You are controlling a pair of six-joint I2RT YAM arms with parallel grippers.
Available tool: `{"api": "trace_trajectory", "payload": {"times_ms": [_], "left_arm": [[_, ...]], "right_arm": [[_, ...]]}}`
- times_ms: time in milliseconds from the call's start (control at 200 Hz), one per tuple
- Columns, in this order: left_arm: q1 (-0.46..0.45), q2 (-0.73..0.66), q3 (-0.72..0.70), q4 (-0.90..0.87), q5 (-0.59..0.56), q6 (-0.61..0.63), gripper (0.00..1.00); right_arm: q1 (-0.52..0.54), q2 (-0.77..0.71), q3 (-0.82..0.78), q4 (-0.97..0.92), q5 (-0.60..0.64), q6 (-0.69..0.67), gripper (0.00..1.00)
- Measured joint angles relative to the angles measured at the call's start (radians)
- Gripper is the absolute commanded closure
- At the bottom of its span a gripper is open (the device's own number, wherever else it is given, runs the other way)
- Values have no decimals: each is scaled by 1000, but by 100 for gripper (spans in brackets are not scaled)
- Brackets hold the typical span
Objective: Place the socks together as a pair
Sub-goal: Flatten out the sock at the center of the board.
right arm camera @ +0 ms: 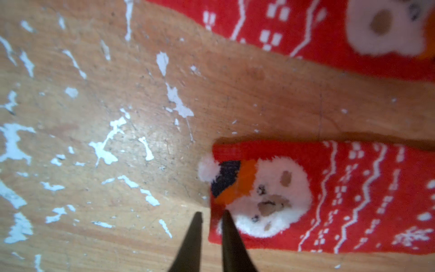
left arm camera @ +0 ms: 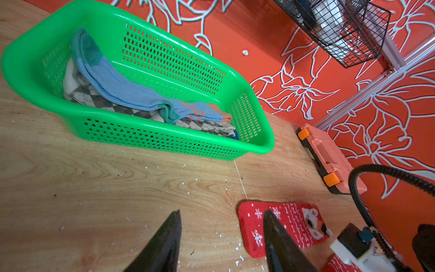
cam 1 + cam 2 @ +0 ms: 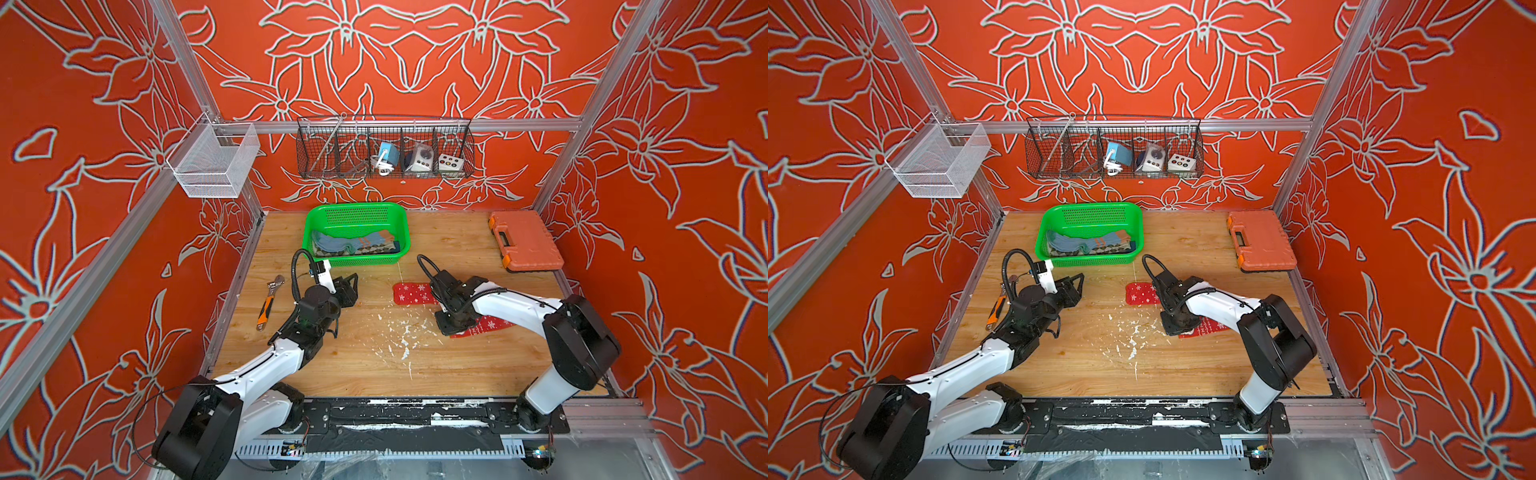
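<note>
While your right gripper point(image 1: 211, 215) sits at the nearer red sock point(image 1: 329, 200) on the table point(image 3: 340, 365), you're at the pick-up.
Its fingers point(image 1: 195, 237) straddle the sock's bear-face edge with a narrow gap; you can't tell yet whether they grip. Your left gripper point(image 2: 222, 213) hangs half-open and empty. Next, I judge, pinch, lift, and lay it on its mate point(image 3: 413, 293) nearby.

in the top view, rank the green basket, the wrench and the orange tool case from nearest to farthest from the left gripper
1. green basket, just beyond the left gripper, toward the back wall.
2. wrench, out to its left, near the table's left edge.
3. orange tool case, across the table in the back right corner.
</note>
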Motion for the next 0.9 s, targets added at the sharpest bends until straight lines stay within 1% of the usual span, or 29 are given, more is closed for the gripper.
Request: {"api": "trace_trajectory", "payload": {"times_ms": [95, 155, 175, 295, 435, 530, 636, 846, 901], "left_arm": [[3, 0, 0, 0, 0, 0, 45], [5, 0, 0, 0, 0, 0, 46], [5, 0, 0, 0, 0, 0, 45], [6, 0, 0, 0, 0, 0, 46], [7, 0, 0, 0, 0, 0, 46], [9, 0, -1, 0, -2, 0, 46], [13, -1, -2, -3, -11, 0, 46], [27, -30, -27, -7, -27, 0, 46], [38, -46, -40, -7, -31, -2, 46]], "right_arm": [[2, 13, 5, 4, 5, 0, 71], [2, 24, 5, 5, 8, -2, 75], [2, 27, 5, 5, 9, -1, 78], [2, 37, 5, 6, 21, -8, 100], [9, 37, 11, 0, 23, -14, 100], [29, 37, 52, -38, 2, -23, 100], [67, 37, 183, -105, -29, -47, 100], [140, 45, 574, -217, -145, -122, 100], [162, 54, 655, -241, -177, -146, 100]]}}
